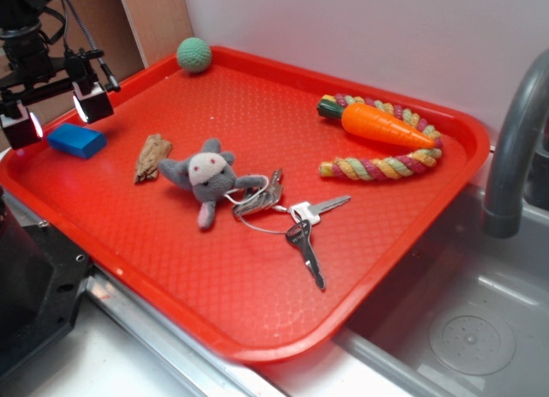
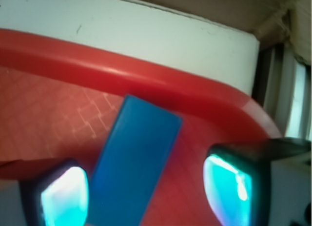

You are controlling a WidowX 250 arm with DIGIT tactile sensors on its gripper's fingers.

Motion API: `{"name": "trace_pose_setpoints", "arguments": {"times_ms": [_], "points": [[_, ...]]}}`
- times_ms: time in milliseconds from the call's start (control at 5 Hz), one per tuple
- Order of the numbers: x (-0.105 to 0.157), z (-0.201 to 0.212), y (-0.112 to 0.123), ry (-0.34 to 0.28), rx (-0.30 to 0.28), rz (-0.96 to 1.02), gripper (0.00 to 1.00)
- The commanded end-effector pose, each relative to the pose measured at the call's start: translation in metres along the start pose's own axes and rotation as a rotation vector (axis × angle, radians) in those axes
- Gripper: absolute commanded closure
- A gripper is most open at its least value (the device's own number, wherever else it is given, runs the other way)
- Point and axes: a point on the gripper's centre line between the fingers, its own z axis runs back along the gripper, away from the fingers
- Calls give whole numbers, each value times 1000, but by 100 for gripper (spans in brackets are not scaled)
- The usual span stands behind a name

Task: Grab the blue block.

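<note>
A red tray (image 1: 257, 268) fills the work surface, beside a sink with a grey faucet (image 1: 515, 148). Scattered on it are a rope toy (image 1: 386, 167) with an orange carrot (image 1: 384, 126), a grey plush (image 1: 206, 176), a set of keys (image 1: 304, 230), a piece of bark (image 1: 153, 157) and a teal ball (image 1: 195, 55) at the far rim.

The block (image 1: 76, 141) lies flat near the tray's left corner, close to the raised rim and well apart from the other items. The gripper (image 1: 58, 114) hangs just above it, its jaws spread wide and empty.

In the wrist view the block (image 2: 131, 160) is seen between the fingers (image 2: 66, 196), but off centre: it sits close to one pad and leaves a clear gap to the other. Its long axis is also tilted against the jaw line (a skew that could make the block twist as the pads close).

The step in hand is judged to be the final alignment and descent. A good grasp would be served by a small sideways shift so the block is centred, and by a slight wrist rotation so the pads meet its long, flat faces squarely. The descent should be taken straight down until the pads bracket the block's sides without pressing into the tray floor, and the rim nearby should be kept clear of the outer finger. Only then should the jaws be closed.
</note>
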Motion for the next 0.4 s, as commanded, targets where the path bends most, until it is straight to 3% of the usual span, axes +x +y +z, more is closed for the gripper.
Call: {"name": "trace_pose_setpoints", "arguments": {"times_ms": [0,200], "points": [[-6,-14,10,13,1,32,0],[-18,-31,6,21,51,-37,0]]}}
